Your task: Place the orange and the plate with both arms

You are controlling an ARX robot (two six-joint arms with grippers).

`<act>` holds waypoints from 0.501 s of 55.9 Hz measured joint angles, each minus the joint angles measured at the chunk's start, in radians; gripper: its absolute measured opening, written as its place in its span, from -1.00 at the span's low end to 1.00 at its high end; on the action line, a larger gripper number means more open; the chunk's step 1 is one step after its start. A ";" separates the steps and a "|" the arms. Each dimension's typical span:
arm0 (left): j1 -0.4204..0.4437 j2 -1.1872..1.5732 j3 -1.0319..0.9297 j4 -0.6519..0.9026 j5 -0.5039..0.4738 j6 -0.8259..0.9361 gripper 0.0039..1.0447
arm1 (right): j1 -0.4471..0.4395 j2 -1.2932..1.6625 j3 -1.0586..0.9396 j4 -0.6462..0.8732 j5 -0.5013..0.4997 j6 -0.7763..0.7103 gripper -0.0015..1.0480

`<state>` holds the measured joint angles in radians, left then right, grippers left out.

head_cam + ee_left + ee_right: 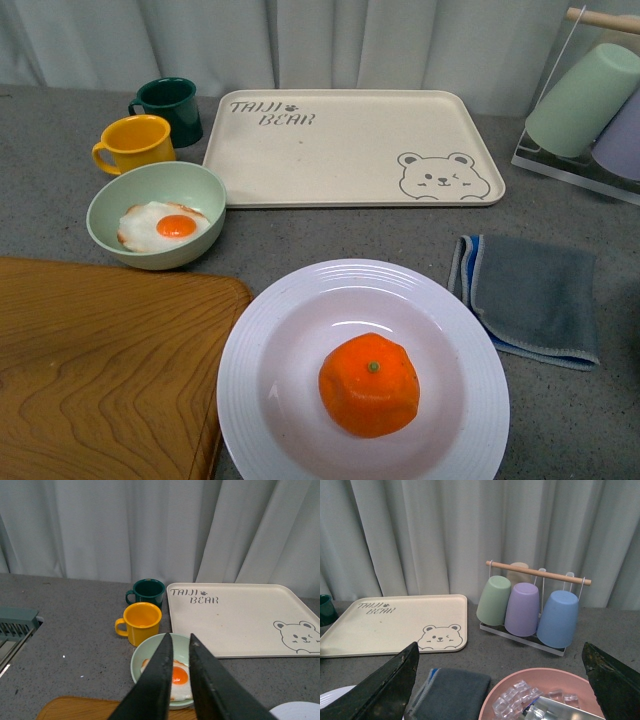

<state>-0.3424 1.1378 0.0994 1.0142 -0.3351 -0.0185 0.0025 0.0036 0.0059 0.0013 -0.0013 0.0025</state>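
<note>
Front view: the orange (369, 385) sits in the plate (282, 310), at 6 o'clock from the tray (350, 140), between no jaws. Left gripper (181, 639) is pinched nearly closed, empty. Right gripper (500, 647) is spread wide, empty.

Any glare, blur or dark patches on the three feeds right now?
Front view: even, soft light, no glare; the orange casts a faint shadow on the plate. Left wrist view: left gripper looms slightly soft, mugs crisp. Right wrist view: right gripper dark, detail lost; cups clear.
</note>
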 joint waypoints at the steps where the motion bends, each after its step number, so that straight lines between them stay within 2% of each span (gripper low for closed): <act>1: 0.010 -0.020 -0.007 -0.013 0.011 0.001 -0.88 | 0.000 0.000 0.000 0.000 0.000 0.000 0.82; 2: 0.021 -0.040 -0.014 -0.026 0.024 0.000 -0.94 | 0.000 0.000 0.000 0.000 0.000 0.000 0.82; 12: 0.111 -0.229 -0.058 -0.163 0.112 0.010 -0.93 | 0.000 0.000 0.000 0.000 0.000 0.000 0.82; 28: 0.204 -0.469 -0.080 -0.365 0.205 0.011 -0.93 | 0.000 0.000 0.000 0.000 0.000 0.000 0.82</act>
<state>-0.1379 0.6685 0.0193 0.6487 -0.1303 -0.0078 0.0025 0.0036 0.0059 0.0013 -0.0013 0.0025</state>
